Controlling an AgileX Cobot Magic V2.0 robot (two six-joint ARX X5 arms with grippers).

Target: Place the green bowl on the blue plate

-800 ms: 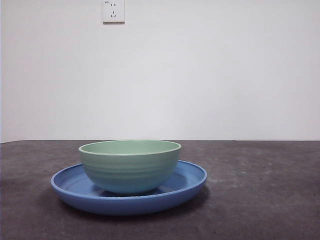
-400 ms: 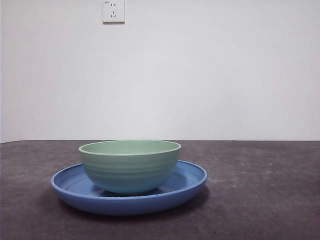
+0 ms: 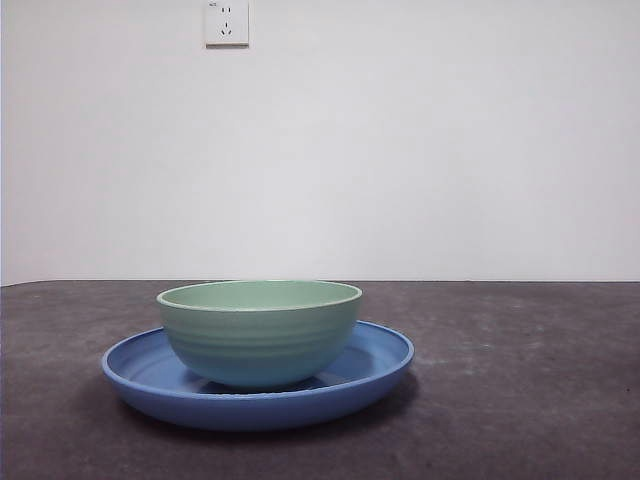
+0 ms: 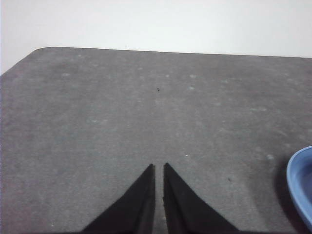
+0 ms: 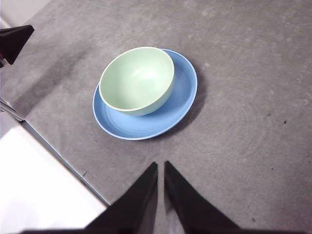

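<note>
The pale green bowl (image 3: 260, 330) stands upright inside the blue plate (image 3: 375, 375) on the dark table; the right wrist view shows the same bowl (image 5: 137, 79) resting on the plate (image 5: 183, 100), empty. My right gripper (image 5: 161, 165) is shut, well above and apart from them, holding nothing. My left gripper (image 4: 159, 166) is also shut and empty over bare tabletop, with only the plate's edge (image 4: 298, 187) showing off to one side. Neither arm appears in the front view.
A wall socket (image 3: 227, 22) sits high on the white wall behind the table. The table edge (image 5: 63, 158) runs close to the plate in the right wrist view, and the other arm's black tip (image 5: 14, 41) shows in a corner.
</note>
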